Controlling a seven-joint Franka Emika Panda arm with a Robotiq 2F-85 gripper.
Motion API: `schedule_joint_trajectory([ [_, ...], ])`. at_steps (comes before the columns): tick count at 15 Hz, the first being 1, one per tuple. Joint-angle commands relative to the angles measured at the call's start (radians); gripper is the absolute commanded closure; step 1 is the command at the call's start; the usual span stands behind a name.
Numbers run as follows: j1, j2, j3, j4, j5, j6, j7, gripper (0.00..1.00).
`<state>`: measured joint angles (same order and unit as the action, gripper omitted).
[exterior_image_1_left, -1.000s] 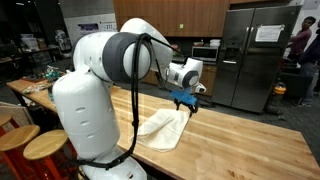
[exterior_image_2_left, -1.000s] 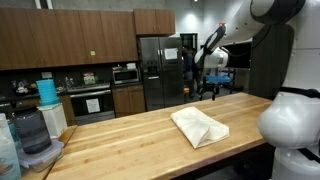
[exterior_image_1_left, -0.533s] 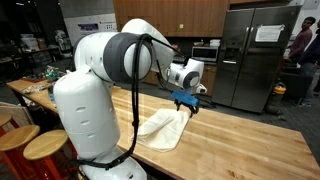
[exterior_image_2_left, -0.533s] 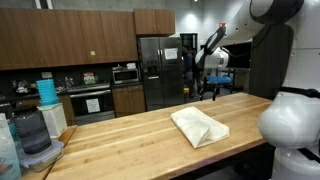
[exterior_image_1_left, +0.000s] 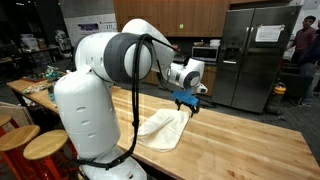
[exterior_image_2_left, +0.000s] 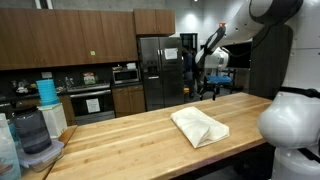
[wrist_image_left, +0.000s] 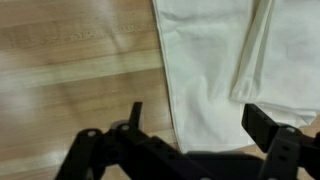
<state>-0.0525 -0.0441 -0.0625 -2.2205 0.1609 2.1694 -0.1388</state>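
A folded white cloth (exterior_image_1_left: 160, 128) (exterior_image_2_left: 199, 127) lies flat on the wooden table (exterior_image_1_left: 240, 145) (exterior_image_2_left: 130, 140). My gripper (exterior_image_1_left: 186, 102) (exterior_image_2_left: 207, 91) hangs in the air above the cloth's far end, apart from it. In the wrist view the cloth (wrist_image_left: 225, 60) fills the upper right, and its left edge runs down between my fingers. The gripper (wrist_image_left: 195, 125) stands open, one dark finger (wrist_image_left: 133, 115) over bare wood, the other finger (wrist_image_left: 270, 125) over the cloth. Nothing is held.
The robot's white base (exterior_image_1_left: 90, 110) (exterior_image_2_left: 295, 130) stands at the table's near edge. A blender and containers (exterior_image_2_left: 35, 125) sit at one end of the table. Stools (exterior_image_1_left: 30, 145) stand beside the base. A steel fridge (exterior_image_1_left: 260, 55) (exterior_image_2_left: 160, 70) and cabinets lie behind.
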Motion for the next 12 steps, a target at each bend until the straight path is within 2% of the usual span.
schedule_joint_trajectory([
  [1, -0.018, 0.009, -0.019, 0.031, 0.014, 0.019, -0.001, 0.00],
  [12, -0.046, 0.077, -0.045, 0.131, 0.014, -0.081, -0.101, 0.00],
])
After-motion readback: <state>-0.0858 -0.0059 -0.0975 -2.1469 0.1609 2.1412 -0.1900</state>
